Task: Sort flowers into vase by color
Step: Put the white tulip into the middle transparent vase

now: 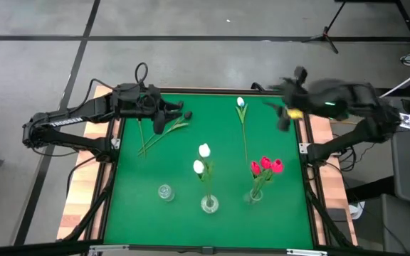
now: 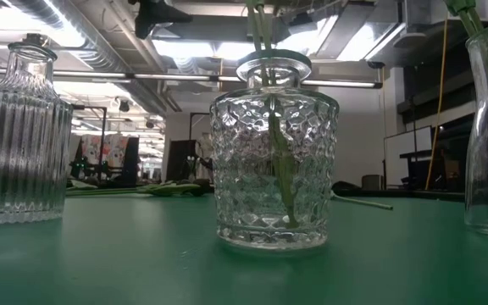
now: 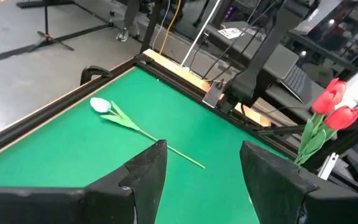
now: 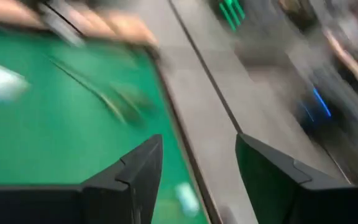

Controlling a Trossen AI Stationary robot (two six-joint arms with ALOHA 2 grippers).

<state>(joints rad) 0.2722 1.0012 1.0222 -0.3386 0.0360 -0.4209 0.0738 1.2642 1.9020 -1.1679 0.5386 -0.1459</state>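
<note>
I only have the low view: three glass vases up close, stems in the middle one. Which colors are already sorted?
Observer: From the high view, the middle vase holds two white tulips, and the vase to its right holds the red tulips.
Operator: The ribbed vase on my left?
Observer: That third vase holds no flowers.
Operator: Anything still loose on the table?
Observer: One white tulip lies flat near the far edge, and dark-headed tulips lie near the left gripper.
Operator: Are the arms holding anything?
Observer: No. The left wrist view shows its fingers open and empty; the right gripper, near the far right corner, is open too.
</note>
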